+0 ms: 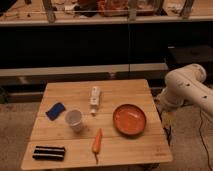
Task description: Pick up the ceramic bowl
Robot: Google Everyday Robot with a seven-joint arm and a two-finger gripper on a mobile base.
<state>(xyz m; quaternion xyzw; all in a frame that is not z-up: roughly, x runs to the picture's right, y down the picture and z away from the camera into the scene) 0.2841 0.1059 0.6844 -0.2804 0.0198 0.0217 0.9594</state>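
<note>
The ceramic bowl (129,120), wide, shallow and orange-red with a darker rim, sits upright on the right half of the wooden table (120,89). Nothing touches it. My white arm (186,86) is folded just beyond the table's right edge, level with the bowl and a little behind it. The gripper itself shows, blurred, just beyond that edge, and none of the table's things is lifted or held.
Left of the bowl lie an orange carrot (97,141), a whitish plastic cup (74,119), a white bottle on its side (94,98), a blue sponge (55,110) and a black ridged block (49,152). Dark shelving (100,45) runs behind the table.
</note>
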